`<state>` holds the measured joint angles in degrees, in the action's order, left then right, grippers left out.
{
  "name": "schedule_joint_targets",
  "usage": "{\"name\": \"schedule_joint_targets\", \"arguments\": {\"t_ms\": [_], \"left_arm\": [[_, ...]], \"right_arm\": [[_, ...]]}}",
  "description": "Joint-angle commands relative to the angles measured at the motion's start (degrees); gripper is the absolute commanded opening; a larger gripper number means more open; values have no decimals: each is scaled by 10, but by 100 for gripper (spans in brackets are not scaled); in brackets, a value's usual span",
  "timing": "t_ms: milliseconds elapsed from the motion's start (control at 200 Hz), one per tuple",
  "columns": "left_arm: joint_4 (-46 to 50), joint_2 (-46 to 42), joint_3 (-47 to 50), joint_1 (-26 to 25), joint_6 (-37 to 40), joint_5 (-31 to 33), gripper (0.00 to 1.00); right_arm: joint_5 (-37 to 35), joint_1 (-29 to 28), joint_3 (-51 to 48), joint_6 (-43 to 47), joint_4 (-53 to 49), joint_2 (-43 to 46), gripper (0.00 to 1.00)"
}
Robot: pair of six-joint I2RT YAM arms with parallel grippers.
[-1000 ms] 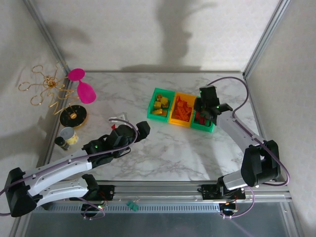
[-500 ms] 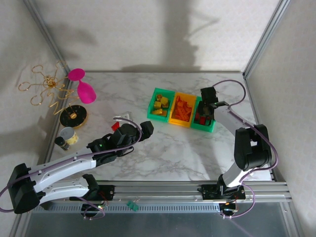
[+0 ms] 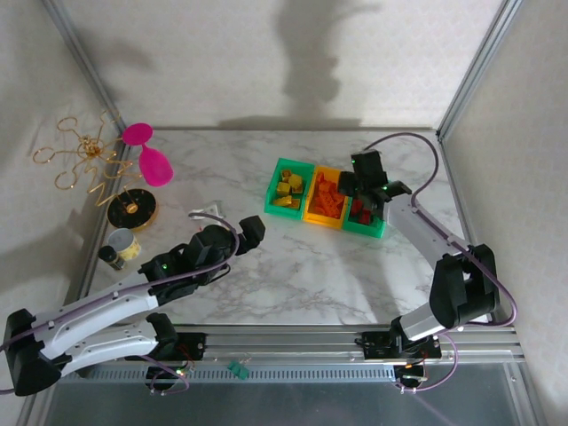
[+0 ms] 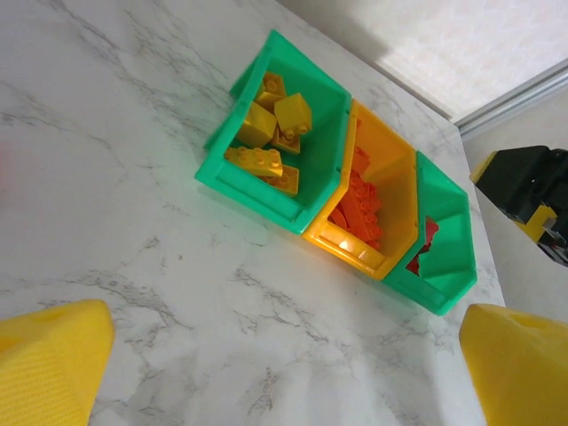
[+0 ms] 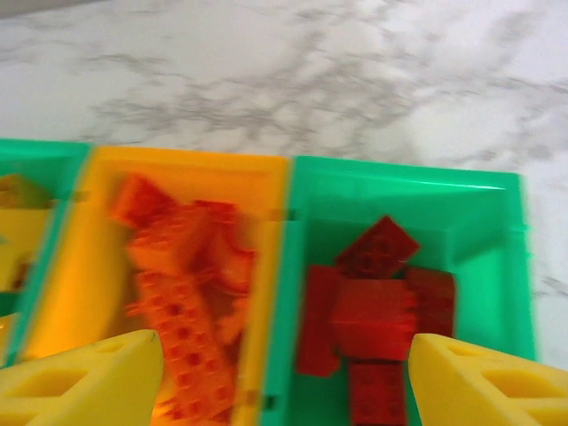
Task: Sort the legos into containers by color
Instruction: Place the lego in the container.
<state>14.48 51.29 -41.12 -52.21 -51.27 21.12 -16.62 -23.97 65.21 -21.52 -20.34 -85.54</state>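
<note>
Right gripper poised over the end bin of red bricks, left gripper idle over the marble table.

Through the right wrist camera I saw the right gripper's fingers spread apart with nothing between them. The red bricks lay straight below in the right green bin. That bin's long side ran away from the camera, crosswise to the line between the fingertips. The yellow-orange bin with its orange bricks touched it on the left. The left gripper was also open and empty, well apart from the row. From there the left green bin of yellow bricks lay nearest. I judged the right arm much closer for any work at the bins.
</note>
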Motion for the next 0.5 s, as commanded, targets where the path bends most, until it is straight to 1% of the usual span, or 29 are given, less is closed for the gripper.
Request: {"name": "schedule_joint_targets", "arguments": {"t_ms": [0, 190, 310, 441, 496], "left_arm": [[59, -26, -10, 5, -11, 34, 100], [136, -66, -23, 7, -32, 57, 100], [183, -99, -28, 8, -49, 75, 100], [242, -134, -45, 9, -69, 97, 100], [270, -148, -56, 10, -74, 109, 100]], "right_arm": [[3, -53, 13, -3, -8, 1, 75], [18, -154, 28, -16, 24, -38, 80], [31, -224, 63, -21, 41, -89, 83], [37, -283, 98, 14, 80, -147, 86], [56, -299, 107, 38, 109, -168, 87]]}}
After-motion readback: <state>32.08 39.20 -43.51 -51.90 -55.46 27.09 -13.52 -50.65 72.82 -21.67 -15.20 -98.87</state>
